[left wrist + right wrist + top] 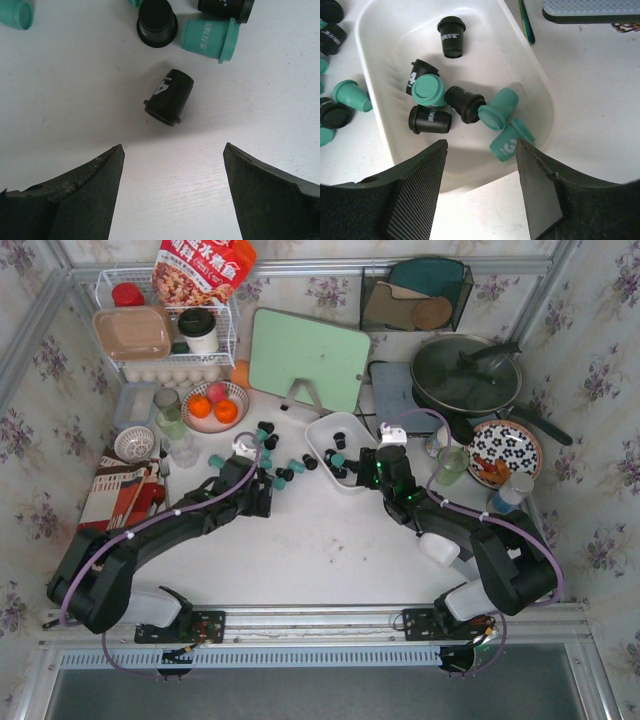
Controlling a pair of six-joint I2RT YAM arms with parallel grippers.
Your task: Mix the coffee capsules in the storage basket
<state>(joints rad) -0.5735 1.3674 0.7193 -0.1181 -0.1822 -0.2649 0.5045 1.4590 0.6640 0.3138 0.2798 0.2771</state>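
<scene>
The white storage basket (322, 432) stands at mid-table and holds several teal and black coffee capsules (427, 90). Its inside (530, 70) fills most of the right wrist view. My right gripper (481, 145) is open and empty, just above the basket's near rim; in the top view it (365, 468) is at the basket's right end. More capsules (285, 475) lie loose on the table left of the basket. My left gripper (173, 150) is open and empty, low over the table. A black capsule (169, 96) lies on its side just beyond its fingertips, with a teal one (209, 39) farther on.
A green cutting board (305, 360) leans behind the basket. A pan (465, 375), a floral plate (503, 452) and a glass (450, 462) are on the right. A bowl of oranges (215, 405), a wire rack (165, 330) and a mesh tray (415, 295) stand at the back.
</scene>
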